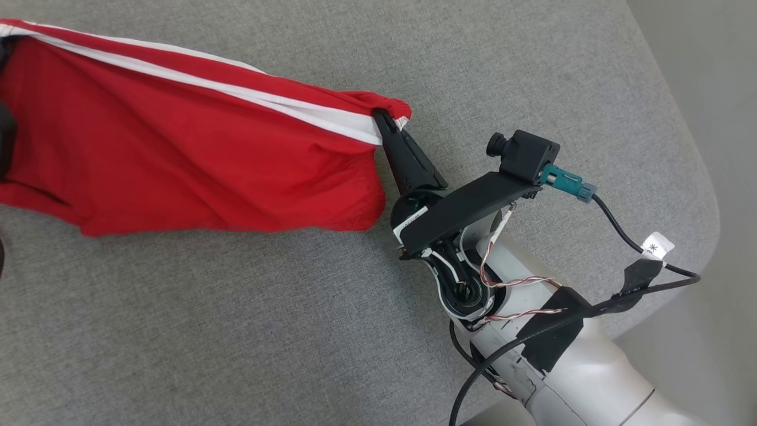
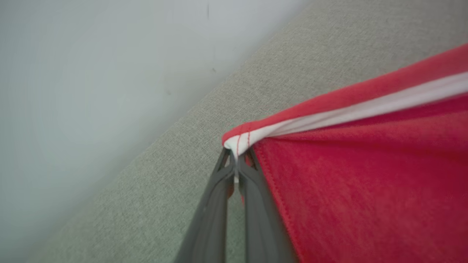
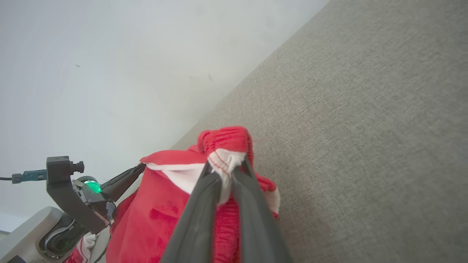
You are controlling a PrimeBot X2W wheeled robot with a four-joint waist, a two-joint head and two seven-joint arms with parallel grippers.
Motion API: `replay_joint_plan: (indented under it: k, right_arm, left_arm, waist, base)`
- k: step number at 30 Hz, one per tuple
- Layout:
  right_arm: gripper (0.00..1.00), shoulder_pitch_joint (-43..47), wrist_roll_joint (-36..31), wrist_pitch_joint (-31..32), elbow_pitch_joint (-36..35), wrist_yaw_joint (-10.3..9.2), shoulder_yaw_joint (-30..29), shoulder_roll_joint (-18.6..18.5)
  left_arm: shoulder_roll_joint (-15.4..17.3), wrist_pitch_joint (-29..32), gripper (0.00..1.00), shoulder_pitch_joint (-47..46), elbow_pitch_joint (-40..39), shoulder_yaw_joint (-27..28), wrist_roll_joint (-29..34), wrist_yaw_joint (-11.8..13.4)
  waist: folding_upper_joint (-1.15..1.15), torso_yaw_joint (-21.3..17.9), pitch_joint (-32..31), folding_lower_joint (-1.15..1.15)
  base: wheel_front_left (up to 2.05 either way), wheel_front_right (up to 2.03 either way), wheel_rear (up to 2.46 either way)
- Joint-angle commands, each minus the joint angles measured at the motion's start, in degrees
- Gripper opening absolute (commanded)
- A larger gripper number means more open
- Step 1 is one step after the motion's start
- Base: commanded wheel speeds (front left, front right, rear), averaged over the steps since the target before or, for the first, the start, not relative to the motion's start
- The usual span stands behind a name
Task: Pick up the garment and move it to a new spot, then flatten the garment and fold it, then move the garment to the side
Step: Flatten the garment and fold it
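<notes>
A red garment [image 1: 177, 154] with a white stripe along its top edge hangs stretched between my two grippers above the grey fabric surface [image 1: 248, 331]. My right gripper [image 1: 384, 121] is shut on its bunched right end, where a ribbed red band and white cloth [image 3: 226, 160] sit between the fingers. In the left wrist view my left gripper [image 2: 236, 159] is shut on the other corner, at the stripe's end. The right wrist view also shows the left gripper [image 3: 140, 167] at the garment's far corner.
The grey surface ends in a rounded corner [image 1: 704, 195] at the right, with pale floor [image 1: 727, 89] beyond it. My right forearm [image 1: 568, 361] and its cables rise from the bottom right. A pale wall or floor [image 2: 73, 73] lies past the surface's far edge.
</notes>
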Motion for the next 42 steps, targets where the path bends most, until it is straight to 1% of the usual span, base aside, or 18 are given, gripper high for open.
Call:
replay_joint_plan:
  k: [1, 3, 4, 5, 6, 7, 8, 14, 17, 18, 19, 20, 21, 23, 32, 34, 38, 42]
  right_arm:
    - [0.0, -0.3, -0.4, -0.4, 0.4, -0.06, -0.3, -0.3]
    - [0.0, -0.2, -0.4, -0.4, 0.0, -0.06, -0.1, -0.2]
    - [0.27, -0.1, -0.4, -0.4, -0.2, -0.06, -0.1, -0.2]
    - [0.71, 0.0, -0.5, -0.4, -0.3, -0.06, -0.2, -0.2]
    - [1.0, 0.3, -0.7, -0.4, -0.4, -0.06, -0.3, -0.2]
    - [1.0, 0.4, -1.1, -0.4, -0.2, -0.06, -0.4, -0.2]
    - [1.0, 0.4, -1.9, -0.4, 0.1, -0.06, -0.2, -0.1]
    - [1.0, 2.4, -8.5, -0.3, 1.7, -0.06, -1.9, -0.2]
    - [1.0, 4.4, -12.4, -0.3, 0.9, -0.06, -4.0, -1.5]
    - [1.0, 8.4, -18.9, -0.3, -1.6, -0.06, -7.8, -2.7]
    - [1.0, 8.4, -18.9, -0.3, -1.6, -0.06, -7.8, -2.7]
    - [1.0, 9.9, -22.9, -0.3, -4.1, -0.06, -10.1, -3.2]
    - [1.0, 9.9, -22.9, -0.3, -4.1, -0.06, -10.1, -3.2]
    - [1.0, 12.3, -27.6, -0.3, -6.2, -0.06, -11.7, -3.9]
    - [1.0, 22.3, -35.3, -0.3, -11.9, -0.06, -18.8, -2.6]
    - [1.0, 24.9, -38.1, -0.3, -13.7, -0.06, -21.1, -2.8]
    - [1.0, 29.4, -42.9, -0.3, -17.4, -0.06, -25.7, -2.3]
    - [1.0, 33.7, -44.2, -0.3, -20.6, -0.06, -28.7, -1.2]
  left_arm:
    - [0.8, -0.2, 0.0, -0.6, 1.1, -0.5, -0.2, 0.1]
    - [0.6, -0.8, 0.0, -1.3, 2.1, -1.7, -0.8, 0.1]
    - [0.4, -1.3, 0.26, -1.5, 2.5, -2.2, -1.0, 0.1]
    - [0.2, -1.9, 0.38, -1.6, 3.0, -2.8, -1.2, 0.1]
    - [-0.1, -2.3, 0.45, -1.7, 3.2, -3.3, -1.6, 0.1]
    - [-0.3, -3.0, 0.82, -1.8, 3.6, -3.7, -1.7, 0.1]
    - [-0.6, -3.5, 1.0, -1.8, 4.0, -4.1, -1.8, 0.1]
    - [-2.1, -7.5, 1.0, -0.1, 5.3, -5.7, -3.5, 0.1]
    - [-3.2, -10.1, 1.0, 1.3, 5.7, -5.4, -4.6, 0.1]
    - [-4.1, -13.8, 1.0, 3.6, 5.5, -4.9, -5.6, 1.0]
    - [-4.1, -13.8, 1.0, 3.6, 5.5, -4.9, -5.6, 1.0]
    - [-4.6, -15.6, 1.0, 5.1, 5.1, -4.3, -6.3, 1.5]
    - [-4.6, -15.6, 1.0, 5.1, 5.1, -4.3, -6.3, 1.5]
    - [-4.8, -16.8, 1.0, 6.7, 4.6, -4.3, -6.5, 2.1]
    - [-6.1, -20.0, 1.0, 15.5, 0.4, -0.3, -9.3, 7.1]
    - [-6.7, -20.2, 1.0, 18.8, -2.3, 2.5, -9.8, 9.3]
    - [-7.8, -20.1, 1.0, 24.0, -5.7, 6.1, -9.6, 11.2]
    - [-9.6, -20.1, 1.0, 27.6, -7.9, 9.3, -7.9, 12.7]
  waist:
    - [-0.01, -0.1, 0.3, 0.0]
    - [-0.01, 0.0, 0.4, 0.0]
    - [-0.01, 0.1, 0.4, 0.0]
    - [-0.01, 0.3, 0.3, 0.0]
    - [-0.01, 0.5, 0.2, 0.0]
    - [-0.01, 0.7, 0.0, 0.0]
    - [-0.01, 0.9, -0.3, 0.0]
    - [-0.01, 2.4, -2.8, 0.0]
    - [-0.01, 3.3, -4.6, 0.0]
    - [-0.01, 4.6, -7.1, 0.0]
    - [-0.01, 4.6, -7.1, 0.0]
    - [-0.01, 5.1, -8.2, 0.0]
    - [-0.01, 5.1, -8.2, 0.0]
    - [-0.01, 5.6, -9.2, 0.0]
    - [-0.01, 7.1, -13.6, 0.0]
    - [-0.01, 7.6, -14.6, 0.0]
    - [-0.01, 8.7, -15.4, 0.0]
    - [-0.01, 9.6, -15.6, 0.0]
  base:
    - [0.0, 0.0, 0.0]
    - [0.0, 0.0, 0.0]
    - [0.0, 0.0, 0.0]
    - [0.0, 0.0, 0.0]
    - [0.0, 0.0, 0.0]
    - [0.0, 0.0, 0.0]
    - [0.0, 0.0, 0.0]
    - [0.0, 0.0, 0.0]
    - [0.0, 0.0, 0.0]
    - [0.0, 0.0, 0.0]
    - [0.0, 0.0, 0.0]
    - [0.0, 0.0, 0.0]
    - [0.0, 0.0, 0.0]
    - [0.0, 0.0, 0.0]
    - [0.0, 0.0, 0.0]
    - [0.0, 0.0, 0.0]
    - [0.0, 0.0, 0.0]
    - [0.0, 0.0, 0.0]
